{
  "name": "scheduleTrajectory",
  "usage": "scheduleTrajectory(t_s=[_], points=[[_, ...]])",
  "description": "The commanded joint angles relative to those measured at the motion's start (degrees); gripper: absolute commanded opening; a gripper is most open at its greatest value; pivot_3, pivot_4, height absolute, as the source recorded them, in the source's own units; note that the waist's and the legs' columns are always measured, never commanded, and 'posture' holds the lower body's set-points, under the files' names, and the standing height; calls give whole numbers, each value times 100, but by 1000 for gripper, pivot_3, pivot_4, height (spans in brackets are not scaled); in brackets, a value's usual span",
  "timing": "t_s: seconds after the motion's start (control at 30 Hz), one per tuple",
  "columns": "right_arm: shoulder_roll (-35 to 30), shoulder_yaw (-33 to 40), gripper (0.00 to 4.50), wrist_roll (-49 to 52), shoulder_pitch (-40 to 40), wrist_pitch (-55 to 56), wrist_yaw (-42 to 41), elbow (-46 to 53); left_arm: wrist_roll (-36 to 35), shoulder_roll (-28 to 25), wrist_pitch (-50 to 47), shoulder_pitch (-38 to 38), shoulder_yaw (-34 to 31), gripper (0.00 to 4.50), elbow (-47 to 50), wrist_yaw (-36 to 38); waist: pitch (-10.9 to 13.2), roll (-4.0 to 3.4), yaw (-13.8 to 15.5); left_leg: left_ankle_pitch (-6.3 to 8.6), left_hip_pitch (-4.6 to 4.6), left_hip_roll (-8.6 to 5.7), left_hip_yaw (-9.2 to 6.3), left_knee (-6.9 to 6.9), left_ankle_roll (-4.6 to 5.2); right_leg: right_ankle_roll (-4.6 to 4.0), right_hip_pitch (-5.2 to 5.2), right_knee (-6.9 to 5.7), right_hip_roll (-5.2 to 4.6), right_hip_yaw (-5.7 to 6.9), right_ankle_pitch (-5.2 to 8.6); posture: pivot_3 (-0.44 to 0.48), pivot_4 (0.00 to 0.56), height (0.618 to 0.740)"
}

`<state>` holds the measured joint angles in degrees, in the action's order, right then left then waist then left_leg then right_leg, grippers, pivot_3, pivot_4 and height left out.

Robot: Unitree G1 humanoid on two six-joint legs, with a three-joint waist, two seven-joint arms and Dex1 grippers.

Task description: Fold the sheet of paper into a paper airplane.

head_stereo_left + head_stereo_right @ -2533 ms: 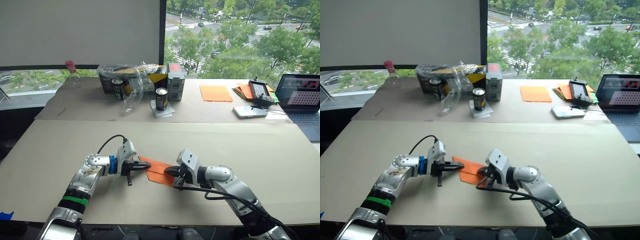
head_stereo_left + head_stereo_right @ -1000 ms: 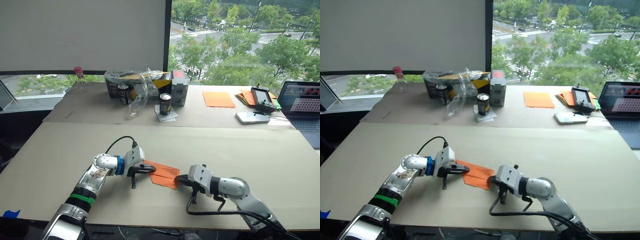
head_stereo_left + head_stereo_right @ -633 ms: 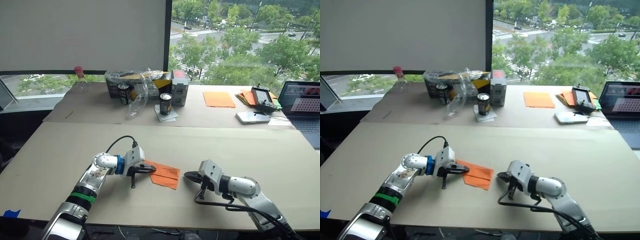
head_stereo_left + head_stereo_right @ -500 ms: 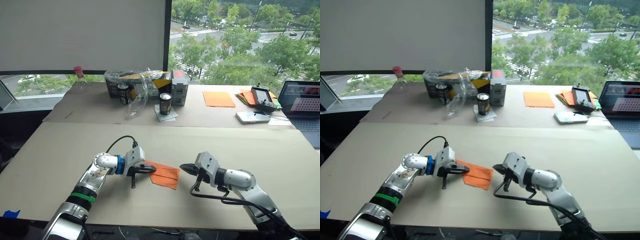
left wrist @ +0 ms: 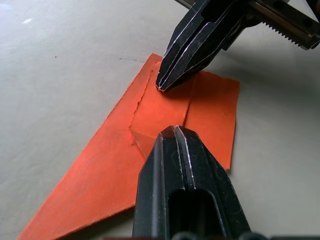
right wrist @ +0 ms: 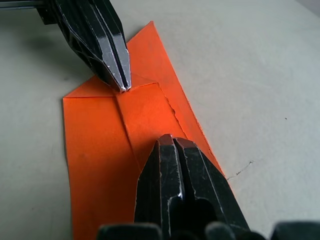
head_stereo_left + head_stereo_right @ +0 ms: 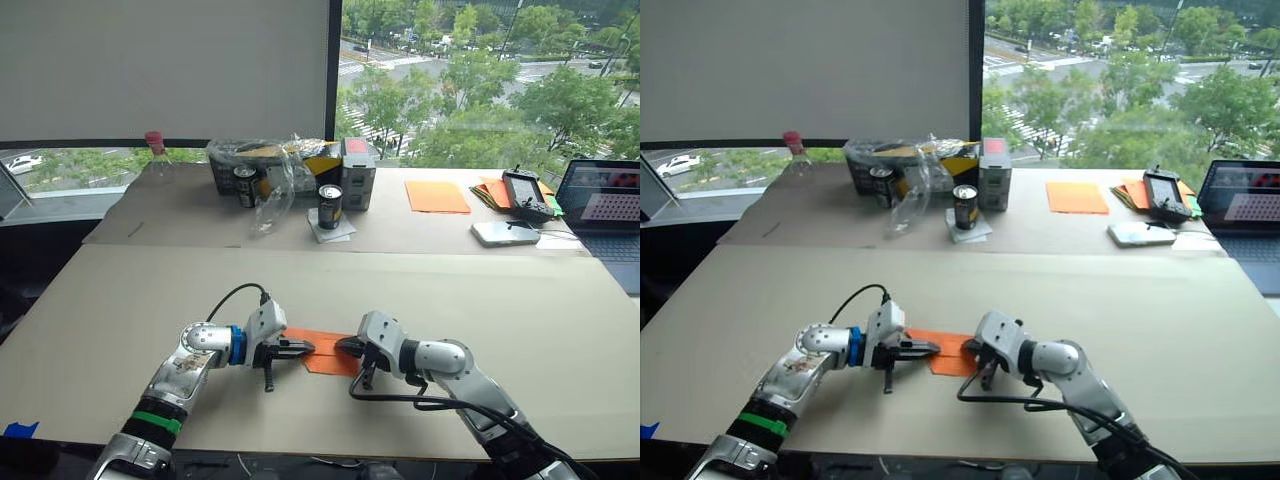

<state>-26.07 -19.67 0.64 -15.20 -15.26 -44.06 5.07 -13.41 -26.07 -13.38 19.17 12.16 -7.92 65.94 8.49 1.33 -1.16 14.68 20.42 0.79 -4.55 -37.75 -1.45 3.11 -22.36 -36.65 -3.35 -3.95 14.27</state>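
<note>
Paper (image 7: 322, 351), folded into a flat orange layered wedge, lies on the tan table (image 7: 520, 300) near its front edge, between the two grippers. Going from the left: the left gripper (image 7: 306, 348) reaches in from the left with its fingers pressed together, and its tip rests on the left part of the paper; in the left wrist view that closed tip (image 5: 174, 131) sits on the paper (image 5: 150, 145) just by the corner of a folded flap. From the other side the right gripper (image 7: 342, 347) comes in, its fingers also together, tip down on the paper close to the left one, the two tips facing each other with only a small gap between. In the right wrist view the right tip (image 6: 170, 141) lies on the central folded strip, and the left tip touches the paper where the creases meet. Neither gripper pinches the paper; both press on top of it. Farther back on the table stand a bottle (image 7: 154, 152), a box under clear plastic wrap (image 7: 262, 168), two cans (image 7: 328, 207), a smooth orange sheet (image 7: 436, 196), a stack of sheets (image 7: 490, 190), a handheld controller (image 7: 524, 192), a phone (image 7: 508, 233) and a laptop (image 7: 608, 205) at the far right.
</note>
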Motion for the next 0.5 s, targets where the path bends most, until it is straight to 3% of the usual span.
scheduleTrajectory(t_s=[0.03, 0.23, 0.5], points=[[-47, -130, 70, -191, 131, -295, 32, -226, -137, 138, -151, 95, -22, 0, 270, -127, 1, 1, 0, 0, 0, 0, 0, 0, 0, 0, 0, 0, 0, 0, 0, 0, 150, 732], [-37, -124, 70, -146, 191, -396, 93, -168, 146, 259, -29, 274, 231, 0, 12, -136, 1, 1, -8, 0, -3, 0, 1, 0, 0, 0, 1, 2, 2, 0, 0, 0, 150, 732], [-48, -65, 70, -116, 248, -526, 172, -52, 425, -91, 340, 52, 274, 0, -701, -90, 0, 2, -13, 1, -10, 1, 1, 1, 0, -1, 7, 6, 1, 0, 1, 0, 150, 732]])
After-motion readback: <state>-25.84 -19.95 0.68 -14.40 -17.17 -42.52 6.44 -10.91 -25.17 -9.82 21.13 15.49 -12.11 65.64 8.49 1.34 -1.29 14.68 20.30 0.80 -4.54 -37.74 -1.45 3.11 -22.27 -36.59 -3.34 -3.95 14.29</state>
